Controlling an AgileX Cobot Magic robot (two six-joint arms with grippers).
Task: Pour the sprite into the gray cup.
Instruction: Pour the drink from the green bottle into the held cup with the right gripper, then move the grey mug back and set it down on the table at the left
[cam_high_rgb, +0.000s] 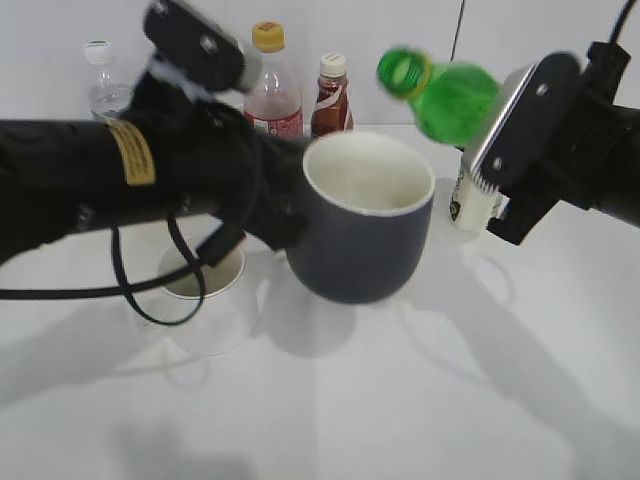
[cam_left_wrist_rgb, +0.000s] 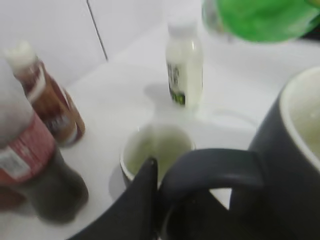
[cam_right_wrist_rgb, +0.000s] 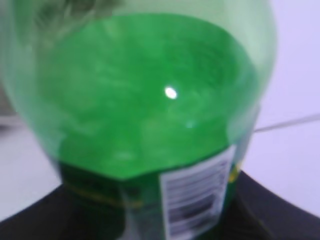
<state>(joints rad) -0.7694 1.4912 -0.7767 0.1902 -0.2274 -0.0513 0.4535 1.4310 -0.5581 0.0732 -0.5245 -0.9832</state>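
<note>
The gray cup (cam_high_rgb: 365, 225) is dark and white inside, and it hangs in the air above the table. My left gripper (cam_high_rgb: 285, 222) is shut on its handle (cam_left_wrist_rgb: 220, 162). The sprite (cam_high_rgb: 445, 97) is a green bottle with no cap, tilted with its open mouth pointing left toward the cup's rim. My right gripper (cam_high_rgb: 505, 155) is shut on its body, which fills the right wrist view (cam_right_wrist_rgb: 145, 100). No liquid stream shows. The bottle also shows at the top of the left wrist view (cam_left_wrist_rgb: 260, 17).
A white mug (cam_high_rgb: 205, 290) stands on the table under my left arm. At the back stand a clear water bottle (cam_high_rgb: 105, 85), a yellow-capped bottle (cam_high_rgb: 272, 90) and a brown sauce bottle (cam_high_rgb: 331, 95). A small white bottle (cam_high_rgb: 472, 205) stands behind the sprite.
</note>
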